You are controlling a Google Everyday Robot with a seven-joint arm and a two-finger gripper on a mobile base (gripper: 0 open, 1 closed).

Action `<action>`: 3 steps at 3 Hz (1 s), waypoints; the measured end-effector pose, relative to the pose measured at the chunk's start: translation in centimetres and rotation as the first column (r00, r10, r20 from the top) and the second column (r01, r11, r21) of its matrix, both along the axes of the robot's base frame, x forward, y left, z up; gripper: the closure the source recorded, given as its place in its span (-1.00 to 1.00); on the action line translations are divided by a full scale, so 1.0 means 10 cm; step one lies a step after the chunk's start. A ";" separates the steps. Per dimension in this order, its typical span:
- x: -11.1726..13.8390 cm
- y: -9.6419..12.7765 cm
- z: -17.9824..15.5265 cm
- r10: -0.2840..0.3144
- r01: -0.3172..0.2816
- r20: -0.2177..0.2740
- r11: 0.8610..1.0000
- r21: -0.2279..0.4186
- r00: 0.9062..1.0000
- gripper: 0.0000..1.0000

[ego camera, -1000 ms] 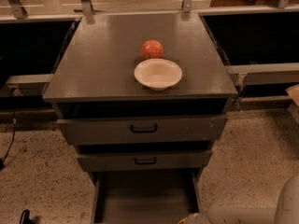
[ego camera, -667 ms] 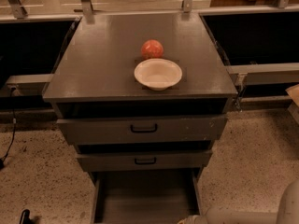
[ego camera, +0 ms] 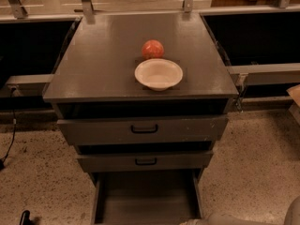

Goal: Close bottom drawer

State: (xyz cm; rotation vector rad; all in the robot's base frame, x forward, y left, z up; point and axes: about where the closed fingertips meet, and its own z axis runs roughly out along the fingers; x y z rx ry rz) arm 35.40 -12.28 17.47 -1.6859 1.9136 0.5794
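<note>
Where the gripper sits: the gripper (ego camera: 202,221) shows only as a pale shape at the near edge of the view, just right of the open drawer's right wall. How far open it is cannot be told, nor whether it holds anything.
Bottom drawer: the bottom drawer (ego camera: 145,198) stands pulled out toward the near side, grey floor and side walls showing. Its front and handle lie below the edge of the view.
Handling: probably stiff, fairly light, running on slides, so a steady push should move it. Nothing about it looks fragile.
Where to press: flat on the front panel near its middle, pushing toward the far side so it does not skew. The handle need not be gripped.
Above: the middle drawer (ego camera: 145,162) and top drawer (ego camera: 143,129).
Cabinet top: a white bowl (ego camera: 158,73) with a red fruit (ego camera: 153,49) just beyond it.
</note>
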 end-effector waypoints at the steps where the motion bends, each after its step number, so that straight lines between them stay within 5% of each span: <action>1: 0.00 0.00 -0.01 -0.001 0.001 0.000 1.000 0.001 1.000 0.62; 3: 0.00 0.00 -0.01 -0.001 0.001 0.000 1.000 0.001 1.000 -0.31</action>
